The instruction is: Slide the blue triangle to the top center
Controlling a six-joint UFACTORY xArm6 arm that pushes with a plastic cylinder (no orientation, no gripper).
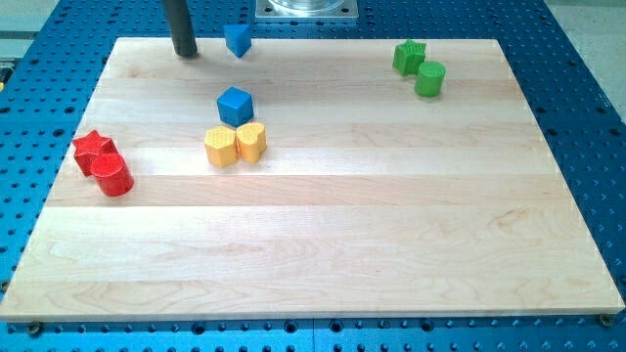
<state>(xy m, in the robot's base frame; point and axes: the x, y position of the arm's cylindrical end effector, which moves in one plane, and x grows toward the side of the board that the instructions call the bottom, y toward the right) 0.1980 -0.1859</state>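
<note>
The blue triangle (237,40) sits at the board's top edge, left of centre. My tip (184,54) is at the top edge too, a short way to the triangle's left and apart from it. A blue cube (235,105) sits below the triangle, just above two yellow blocks.
A yellow hexagon-like block (222,147) and a yellow heart-like block (251,141) touch each other left of centre. A red star (93,149) and a red cylinder (113,175) sit at the left edge. A green star (409,55) and a green cylinder (429,78) sit at the top right. The wooden board (391,225) lies on a blue perforated table.
</note>
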